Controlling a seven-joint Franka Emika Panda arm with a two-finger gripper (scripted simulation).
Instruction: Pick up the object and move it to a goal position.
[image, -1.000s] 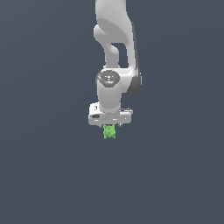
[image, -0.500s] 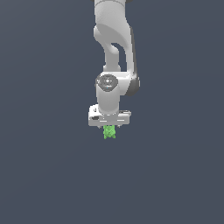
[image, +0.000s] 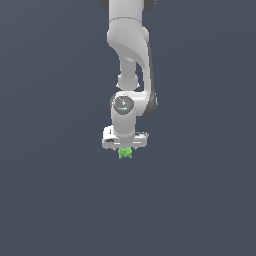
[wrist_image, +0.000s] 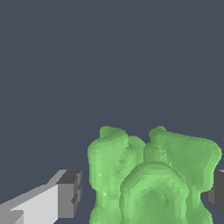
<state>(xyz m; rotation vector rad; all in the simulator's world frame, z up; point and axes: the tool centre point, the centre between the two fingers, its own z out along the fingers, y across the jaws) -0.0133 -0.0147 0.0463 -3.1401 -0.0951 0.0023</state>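
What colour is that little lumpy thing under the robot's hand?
Bright green. The knobbly lump shows best in the wrist view, between the end effector fingers.

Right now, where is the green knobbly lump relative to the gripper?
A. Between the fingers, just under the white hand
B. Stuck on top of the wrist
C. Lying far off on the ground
A: the green knobbly lump hangs directly under the gripper, and the wrist view shows it between the dark fingertips.

The small bright green, knobbly lump (image: 125, 153) hangs directly beneath the white gripper (image: 125, 150), at its 6 o'clock, much narrower than it. In the wrist view the lump (wrist_image: 151, 179) shows rounded, faceted bumps between the two dark fingertip pads (wrist_image: 70, 194).
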